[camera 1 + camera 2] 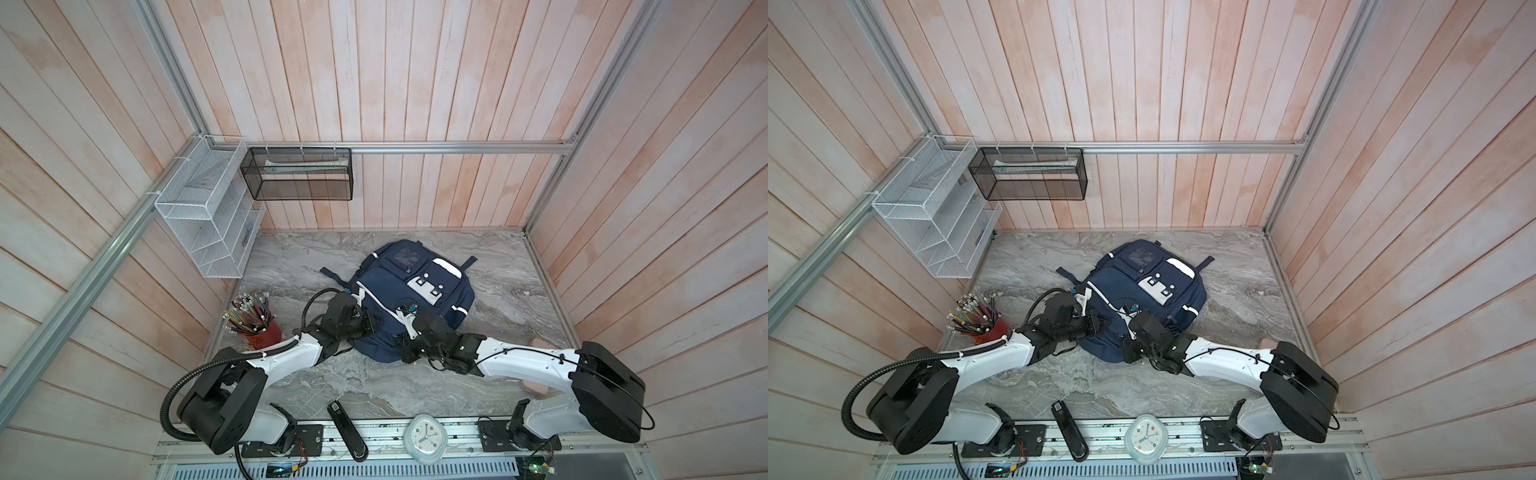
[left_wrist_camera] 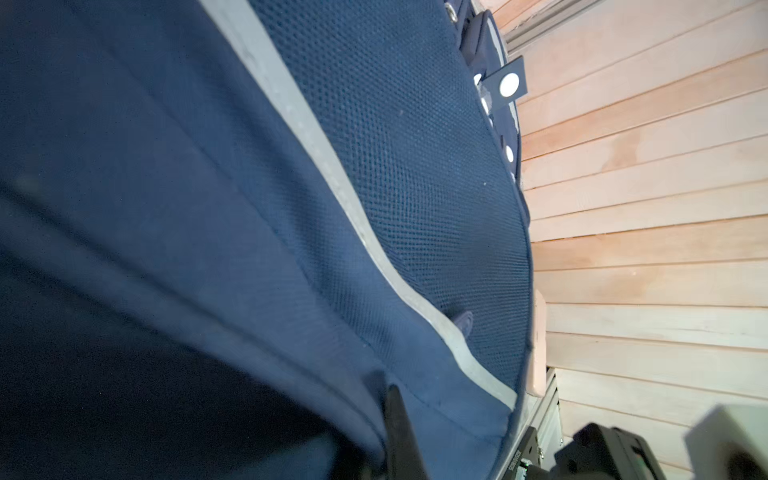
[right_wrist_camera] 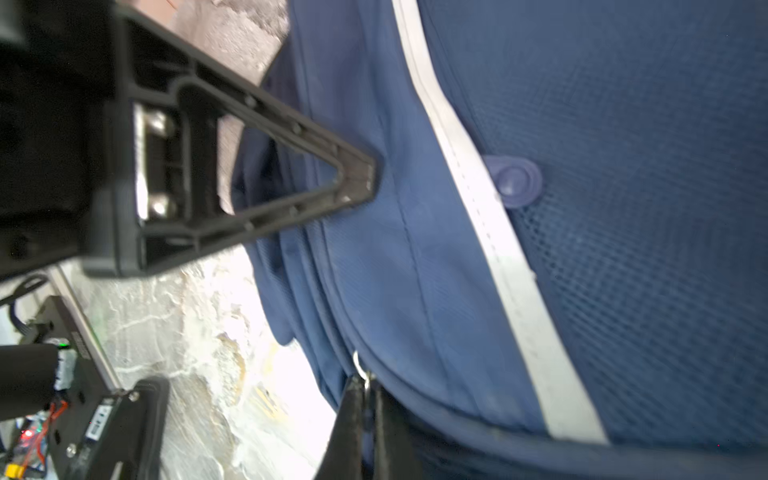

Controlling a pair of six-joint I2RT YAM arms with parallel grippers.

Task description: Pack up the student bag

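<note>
The worktop is carrying the student bag, which is lying flat and stretching lengthwise away from both pincers at its near end. The left pincer, closed, is pressing into fabric. The right pincer, just beside it, is clamping the zipper pull.

Pale, pink-washed plank walls closed the cell on the left, far and right sides, under soft, even light. Aluminium rails ran along them and up the far corners. A white wire rack hung on the left wall, with a black mesh basket just beside it on the far wall. The desk was grey veined marble, edged on its near side by a metal track.
</note>
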